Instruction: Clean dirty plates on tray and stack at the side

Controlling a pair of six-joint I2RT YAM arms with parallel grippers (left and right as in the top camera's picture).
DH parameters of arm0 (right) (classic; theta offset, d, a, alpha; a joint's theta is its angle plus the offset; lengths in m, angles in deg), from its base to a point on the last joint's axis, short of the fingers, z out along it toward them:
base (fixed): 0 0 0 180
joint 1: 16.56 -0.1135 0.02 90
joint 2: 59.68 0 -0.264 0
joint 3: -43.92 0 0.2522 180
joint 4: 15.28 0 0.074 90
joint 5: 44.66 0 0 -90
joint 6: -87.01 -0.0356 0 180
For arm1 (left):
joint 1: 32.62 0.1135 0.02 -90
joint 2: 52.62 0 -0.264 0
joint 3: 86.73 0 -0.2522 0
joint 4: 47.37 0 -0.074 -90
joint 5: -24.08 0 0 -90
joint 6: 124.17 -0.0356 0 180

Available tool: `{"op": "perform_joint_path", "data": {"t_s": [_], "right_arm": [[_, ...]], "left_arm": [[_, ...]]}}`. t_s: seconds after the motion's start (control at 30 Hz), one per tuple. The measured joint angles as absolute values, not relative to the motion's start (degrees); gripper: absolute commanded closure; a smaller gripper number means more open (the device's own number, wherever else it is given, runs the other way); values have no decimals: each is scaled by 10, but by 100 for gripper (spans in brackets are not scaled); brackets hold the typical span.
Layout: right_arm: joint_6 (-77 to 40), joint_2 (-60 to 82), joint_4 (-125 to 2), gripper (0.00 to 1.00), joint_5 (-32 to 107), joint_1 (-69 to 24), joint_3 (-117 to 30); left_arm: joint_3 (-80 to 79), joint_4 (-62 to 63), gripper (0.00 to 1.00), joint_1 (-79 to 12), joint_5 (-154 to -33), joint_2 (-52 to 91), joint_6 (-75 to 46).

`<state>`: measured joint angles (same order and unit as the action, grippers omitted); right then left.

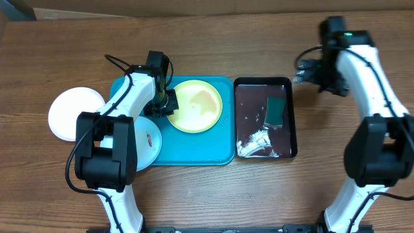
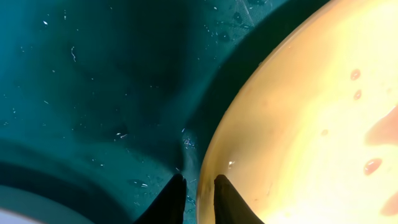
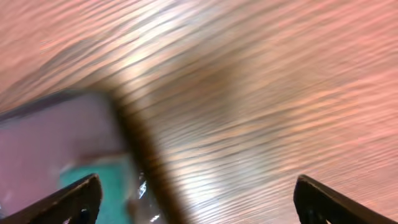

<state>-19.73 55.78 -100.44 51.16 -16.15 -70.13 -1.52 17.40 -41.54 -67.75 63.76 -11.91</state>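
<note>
Brown wood-grain table [image 1: 213,194], bright even light, soft glare streaks on the grain

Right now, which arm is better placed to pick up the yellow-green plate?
Left. The left pincer sits at the rim of the yellow-green plate; the right pincer hangs open over wood beyond the black pan.

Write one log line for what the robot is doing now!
left pincer: at rim of round yellow-green plastic plate, grip unclear | right pincer: open, empty, over wooden table
</note>
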Motion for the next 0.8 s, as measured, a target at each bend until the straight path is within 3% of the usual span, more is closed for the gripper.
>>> {"op": "perform_joint_path", "data": {"t_s": [0.2, 0.33, 0.57, 0.8], "right_arm": [[-197, 558, -995, 0, 516, -97, -701], [-197, 558, -985, 0, 516, -81, -701], [-197, 558, -965, 0, 515, -79, -701], [-197, 558, -964, 0, 515, -79, -701]], "left_arm": [[-12, 166, 80, -415, -677, 638, -119], [11, 127, 96, -415, -682, 635, -120], [29, 104, 96, -415, -685, 618, -120], [-45, 222, 96, -408, -684, 631, -123]]}}
